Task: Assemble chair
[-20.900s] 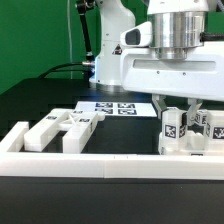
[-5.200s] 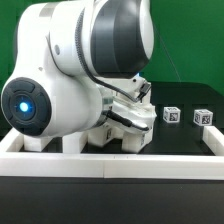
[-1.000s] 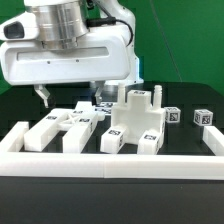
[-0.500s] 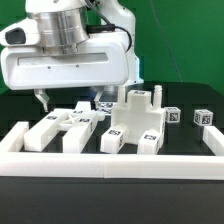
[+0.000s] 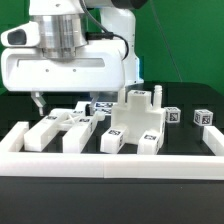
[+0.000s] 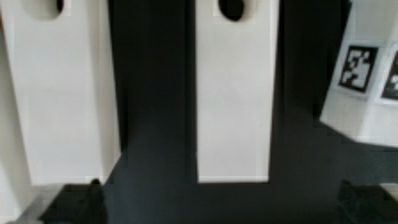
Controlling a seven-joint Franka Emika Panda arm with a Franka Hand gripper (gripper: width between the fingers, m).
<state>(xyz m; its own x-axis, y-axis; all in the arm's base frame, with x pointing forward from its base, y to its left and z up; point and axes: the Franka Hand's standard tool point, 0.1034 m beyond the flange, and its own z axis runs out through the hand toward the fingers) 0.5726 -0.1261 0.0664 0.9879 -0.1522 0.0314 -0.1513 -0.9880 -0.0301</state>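
Roughly, I judge the chair partly built. The arm fills the exterior view's left, its pincer spread wide and gripping nothing, hanging over the cross-braced bars. The largest chair piece, what looks like a joined block of slab and uprights, stands mid-counter, just behind the border rail. The wrist view shows two long bars side by side, apart, one lying beneath the gap between the fingertips. Two small tagged cubes sit toward the exterior view's right. Most joining remains, I think.
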